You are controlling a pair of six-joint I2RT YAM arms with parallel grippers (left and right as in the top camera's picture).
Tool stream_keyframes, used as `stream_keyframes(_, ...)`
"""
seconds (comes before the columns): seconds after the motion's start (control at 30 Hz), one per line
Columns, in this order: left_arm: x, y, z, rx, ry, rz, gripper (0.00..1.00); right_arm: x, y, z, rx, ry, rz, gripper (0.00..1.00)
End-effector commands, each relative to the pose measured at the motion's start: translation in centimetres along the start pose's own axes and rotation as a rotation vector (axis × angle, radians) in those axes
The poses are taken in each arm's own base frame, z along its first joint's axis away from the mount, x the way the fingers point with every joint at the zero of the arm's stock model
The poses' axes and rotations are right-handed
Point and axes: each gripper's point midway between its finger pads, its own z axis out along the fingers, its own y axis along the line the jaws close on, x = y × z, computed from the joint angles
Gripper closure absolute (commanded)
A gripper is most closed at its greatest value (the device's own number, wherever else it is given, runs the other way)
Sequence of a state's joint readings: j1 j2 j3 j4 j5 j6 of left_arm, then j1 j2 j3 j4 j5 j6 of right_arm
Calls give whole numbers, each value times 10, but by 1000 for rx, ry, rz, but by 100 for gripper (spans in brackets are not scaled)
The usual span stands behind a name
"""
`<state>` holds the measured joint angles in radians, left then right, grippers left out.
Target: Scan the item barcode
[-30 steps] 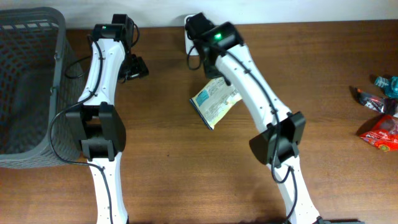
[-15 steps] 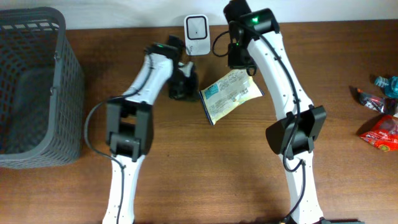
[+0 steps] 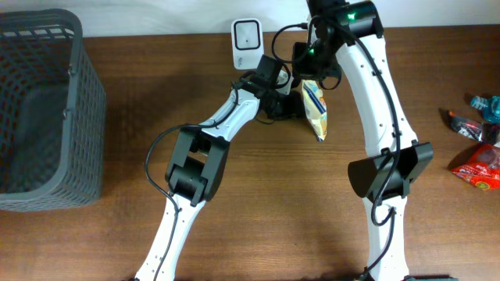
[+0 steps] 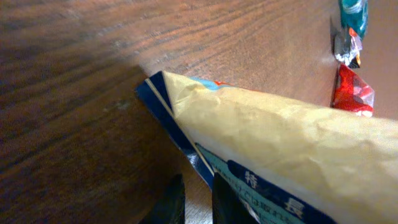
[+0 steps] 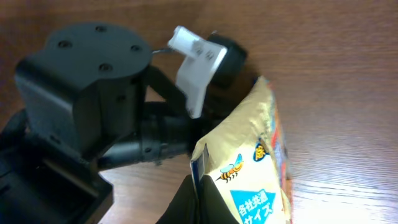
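The item is a yellow snack bag (image 3: 315, 105) with blue edging, hanging on edge above the table. My right gripper (image 3: 312, 76) is shut on the bag's top seam; in the right wrist view the black fingers (image 5: 186, 199) pinch the blue seam of the bag (image 5: 249, 174). My left gripper (image 3: 294, 106) sits just left of the bag. Its two dark fingers (image 4: 171, 205) stand nearly shut with bare wood in the thin gap, and the bag (image 4: 280, 143) passes beside the right one. The white scanner (image 3: 246, 33) stands at the table's back edge.
A grey mesh basket (image 3: 74, 94) fills the far left. Loose snack packets lie at the right edge: a red one (image 3: 478, 165), a dark one (image 3: 461, 123) and a teal one (image 3: 484, 104). The left arm's body (image 5: 87, 106) is close beside the bag.
The right arm has tilted its gripper, turning the bag from flat to hanging on edge. The left arm has moved to the right, and its jaws have closed from wide.
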<state>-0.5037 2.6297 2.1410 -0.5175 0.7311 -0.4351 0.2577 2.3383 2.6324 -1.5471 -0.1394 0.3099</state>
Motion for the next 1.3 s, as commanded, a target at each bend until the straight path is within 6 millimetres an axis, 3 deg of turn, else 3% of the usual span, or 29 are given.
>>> stream_keyframes(0.0,-10,41,-12,-96,-38,-30,79,7,20,-8,-69,10,-27,96)
stream_keyframes(0.03,-13,51,-26,-113,-36,-30,72,10,21,-4,-65,24,-29,96)
stream_keyframes(0.17,-29,88,-108,-216,-64,-43,65,25,32,39,-76,113,-44,96)
stream_keyframes(0.27,-37,126,-188,-497,-139,-123,61,31,47,55,-89,119,-60,96)
stream_keyframes(0.3,-38,129,-210,-558,-159,-138,58,32,53,56,-95,116,-70,92)
stream_keyframes(0.33,-38,130,-235,-603,-182,-155,53,33,66,57,-108,101,-98,75)
stream_keyframes(0.37,-37,124,-256,-610,-196,-171,49,33,75,58,-118,91,-116,72)
stream_keyframes(0.4,-34,118,-268,-612,-198,-181,47,34,86,59,-129,77,-138,58)
stream_keyframes(0.43,-28,113,-274,-612,-187,-192,43,33,93,59,-140,62,-152,34)
stream_keyframes(0.5,-16,108,-273,-615,-141,-213,35,26,91,58,-141,41,-148,16)
stream_keyframes(0.53,-4,104,-267,-617,-94,-228,26,20,77,57,-131,40,-121,6)
stream_keyframes(0.57,6,101,-261,-618,-54,-238,23,15,58,56,-115,46,-83,5)
stream_keyframes(0.63,19,89,-246,-618,10,-233,41,6,13,51,-72,64,4,3)
stream_keyframes(0.67,22,85,-240,-616,24,-223,55,5,-2,50,-51,70,27,2)
stream_keyframes(0.7,23,80,-234,-613,34,-210,63,4,-18,48,-24,78,53,4)
stream_keyframes(0.73,24,75,-224,-610,48,-194,75,6,-40,47,-2,100,67,18)
stream_keyframes(0.8,30,66,-207,-608,56,-242,98,15,-66,55,22,156,101,56)
stream_keyframes(0.87,36,62,-194,-610,66,-288,100,25,-76,77,35,196,112,74)
stream_keyframes(0.93,43,51,-174,-582,91,-265,100,35,-80,105,25,221,118,81)
stream_keyframes(1.03,50,45,-129,-541,102,-237,100,48,-78,137,-31,240,126,82)
stream_keyframes(1.07,57,51,-111,-526,126,-245,100,52,-80,145,-30,243,126,83)
stream_keyframes(1.13,61,63,-93,-520,143,-254,100,57,-85,155,-17,249,126,87)
stream_keyframes(1.2,64,81,-83,-546,148,-259,100,69,-88,162,-11,278,133,92)
stream_keyframes(1.27,59,107,-96,-675,114,-250,100,81,-89,160,-1,325,142,92)
